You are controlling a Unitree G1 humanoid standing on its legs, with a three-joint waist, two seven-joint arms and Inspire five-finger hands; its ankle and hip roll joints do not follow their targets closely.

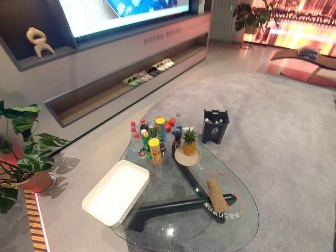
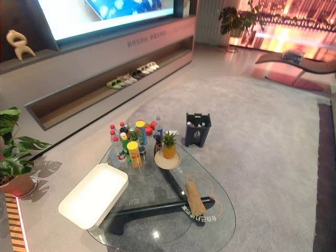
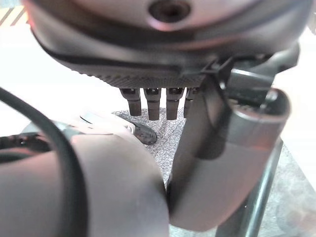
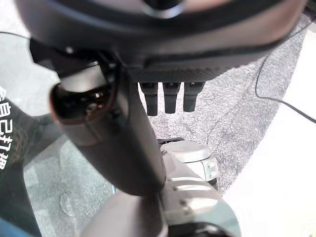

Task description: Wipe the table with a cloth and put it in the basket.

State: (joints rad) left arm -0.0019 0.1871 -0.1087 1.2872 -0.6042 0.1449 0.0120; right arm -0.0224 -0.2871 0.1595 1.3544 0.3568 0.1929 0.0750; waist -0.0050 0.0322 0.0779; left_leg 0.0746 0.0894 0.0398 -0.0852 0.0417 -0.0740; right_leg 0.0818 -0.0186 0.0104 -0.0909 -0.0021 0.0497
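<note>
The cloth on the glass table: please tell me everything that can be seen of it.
The cloth is tan or light brown and looks like soft fabric, rolled or folded into a short, thick bundle. It lies flat on the glass table, on the robot's right side of the top, with its long axis running roughly away from the robot. It sits above the table's dark base, seen through the glass. A thin orange ring printed on the glass runs around it. Nothing else touches it; the pineapple stands apart, further away.

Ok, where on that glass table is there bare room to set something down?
Bare glass lies at the near edge of the oval glass table, between the white rectangular tray and the rolled brown cloth. It is crowded at the far end, around the cluster of bottles and cans and the pineapple on its plate.
</note>
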